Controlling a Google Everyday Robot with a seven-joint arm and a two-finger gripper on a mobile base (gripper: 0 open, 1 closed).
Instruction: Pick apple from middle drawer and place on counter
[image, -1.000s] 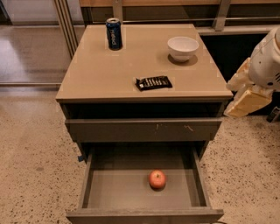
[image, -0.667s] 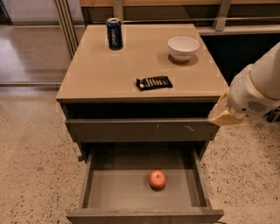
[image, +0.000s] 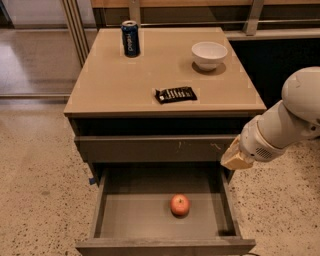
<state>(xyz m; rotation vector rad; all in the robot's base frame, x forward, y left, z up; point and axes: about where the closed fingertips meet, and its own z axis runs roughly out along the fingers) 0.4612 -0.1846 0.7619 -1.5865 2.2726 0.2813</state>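
The apple (image: 180, 205), small and red-orange, lies on the grey floor of the open middle drawer (image: 135, 215), right of its centre. The beige counter (image: 125, 80) is the top of the cabinet above. My gripper (image: 234, 159) is at the end of the white arm that comes in from the right. It hangs beside the cabinet's right edge, above the drawer's right wall. It is up and to the right of the apple, apart from it, and holds nothing that I can see.
On the counter stand a blue can (image: 130, 38) at the back left and a white bowl (image: 209, 54) at the back right. A black snack bar (image: 175, 94) lies near the front. A closed drawer front with pale scratches (image: 155, 148) sits above the open drawer. Speckled floor surrounds the cabinet.
The arm has swung left and down from the right edge, bringing the gripper to the cabinet's right side above the open drawer. The apple has not moved.
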